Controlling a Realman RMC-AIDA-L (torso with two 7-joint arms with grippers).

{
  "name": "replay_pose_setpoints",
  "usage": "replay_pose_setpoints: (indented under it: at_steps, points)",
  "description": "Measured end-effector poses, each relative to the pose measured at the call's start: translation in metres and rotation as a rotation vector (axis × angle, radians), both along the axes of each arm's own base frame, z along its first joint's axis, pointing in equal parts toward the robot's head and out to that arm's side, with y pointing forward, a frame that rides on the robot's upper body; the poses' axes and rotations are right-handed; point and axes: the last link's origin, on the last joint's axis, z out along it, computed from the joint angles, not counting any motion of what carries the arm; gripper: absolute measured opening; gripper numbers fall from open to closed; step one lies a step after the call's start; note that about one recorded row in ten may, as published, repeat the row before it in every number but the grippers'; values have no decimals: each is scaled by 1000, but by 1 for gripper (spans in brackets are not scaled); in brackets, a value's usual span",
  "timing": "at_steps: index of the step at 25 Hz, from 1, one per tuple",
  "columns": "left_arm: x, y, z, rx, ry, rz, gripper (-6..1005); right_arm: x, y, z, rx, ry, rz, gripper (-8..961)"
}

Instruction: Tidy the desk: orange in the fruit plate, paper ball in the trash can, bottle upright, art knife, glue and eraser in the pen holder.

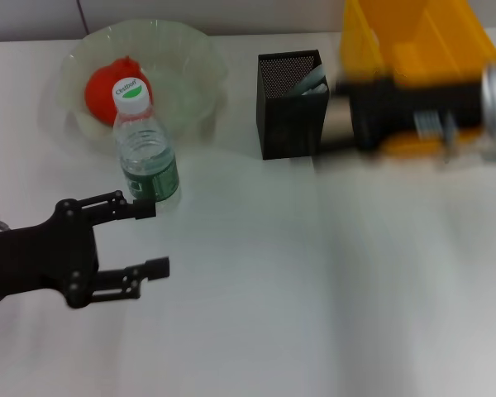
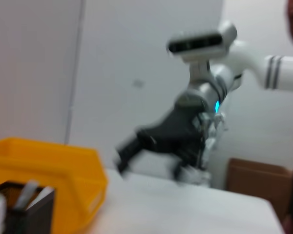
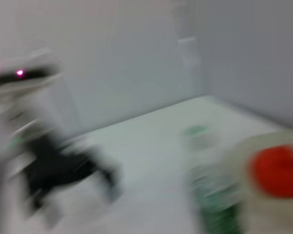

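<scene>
The orange [image 1: 112, 85] lies in the translucent fruit plate [image 1: 194, 58] at the back left. The clear bottle [image 1: 145, 153] with its white cap stands upright in front of the plate. My left gripper [image 1: 153, 237] is open and empty, just in front of the bottle and not touching it. The black mesh pen holder [image 1: 288, 107] stands at the back middle with grey items [image 1: 312, 80] sticking out. My right gripper [image 1: 347, 116] is blurred, right beside the pen holder. No paper ball or eraser shows.
A yellow bin [image 1: 422, 37] stands at the back right, behind my right arm; it also shows in the left wrist view [image 2: 53, 168]. The white table [image 1: 314, 289] stretches across the front and right.
</scene>
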Motion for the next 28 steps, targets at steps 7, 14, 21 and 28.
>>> replay_pose_setpoints:
  at_steps: [7,14,21,28]
  points:
    - [2,0,14,-69,7,-23,785,43,-70,2,-190,121,208,833]
    - [2,0,14,-86,10,-8,785,50,-73,0,-193,181,224,833]
    - [4,2,14,-96,6,-6,785,46,-75,0,-213,196,264,833]
    - [9,2,13,-110,-13,-15,785,45,-75,-2,-210,200,288,833]
